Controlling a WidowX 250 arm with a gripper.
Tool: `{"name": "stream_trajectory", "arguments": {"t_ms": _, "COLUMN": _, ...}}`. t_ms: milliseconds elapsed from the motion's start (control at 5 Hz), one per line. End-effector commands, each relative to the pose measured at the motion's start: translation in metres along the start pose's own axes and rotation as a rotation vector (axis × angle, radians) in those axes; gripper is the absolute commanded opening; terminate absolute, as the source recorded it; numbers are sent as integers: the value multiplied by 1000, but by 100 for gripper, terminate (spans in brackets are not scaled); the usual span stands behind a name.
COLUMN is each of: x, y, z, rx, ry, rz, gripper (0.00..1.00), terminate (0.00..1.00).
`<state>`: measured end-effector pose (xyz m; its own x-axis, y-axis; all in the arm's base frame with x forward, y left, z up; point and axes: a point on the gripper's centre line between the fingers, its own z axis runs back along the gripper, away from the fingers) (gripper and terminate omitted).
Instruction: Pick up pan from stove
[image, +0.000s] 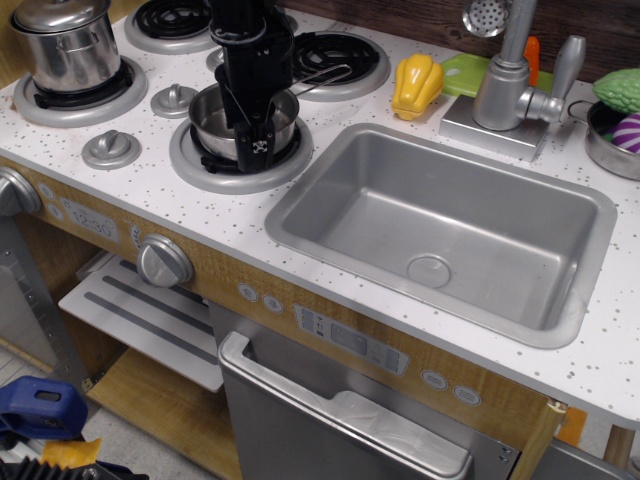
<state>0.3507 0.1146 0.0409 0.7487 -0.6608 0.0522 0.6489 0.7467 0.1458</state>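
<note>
The pan (215, 122) is a small shiny steel saucepan sitting on the front right burner of the stove (150, 75). Its thin wire handle (325, 76) points back right toward the rear burner. My black gripper (257, 152) comes down from above at the pan's near right rim. One finger (259, 150) is outside the rim and the other seems to be inside the pan. The jaws look open and hold nothing. The arm hides the middle of the pan.
A taller lidded steel pot (62, 42) stands on the front left burner. Grey knobs (111, 148) lie between the burners. The sink basin (445, 225) is to the right, with a faucet (508, 80), a yellow pepper (416, 85) and a bowl of toy vegetables (618, 125) behind it.
</note>
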Motion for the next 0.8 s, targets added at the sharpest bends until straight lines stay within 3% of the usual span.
{"name": "stream_trajectory", "arguments": {"t_ms": 0, "x": 3, "y": 14, "z": 9, "rx": 40, "ry": -35, "rz": -8, "gripper": 100, "terminate": 0}}
{"name": "stream_trajectory", "arguments": {"t_ms": 200, "x": -1, "y": 15, "z": 3, "rx": 28, "ry": -37, "rz": -11, "gripper": 100, "terminate": 0}}
{"name": "stream_trajectory", "arguments": {"t_ms": 400, "x": -7, "y": 18, "z": 5, "rx": 40, "ry": -21, "rz": -19, "gripper": 0, "terminate": 0}}
{"name": "stream_trajectory", "arguments": {"t_ms": 600, "x": -11, "y": 20, "z": 3, "rx": 49, "ry": -16, "rz": -25, "gripper": 0, "terminate": 0}}
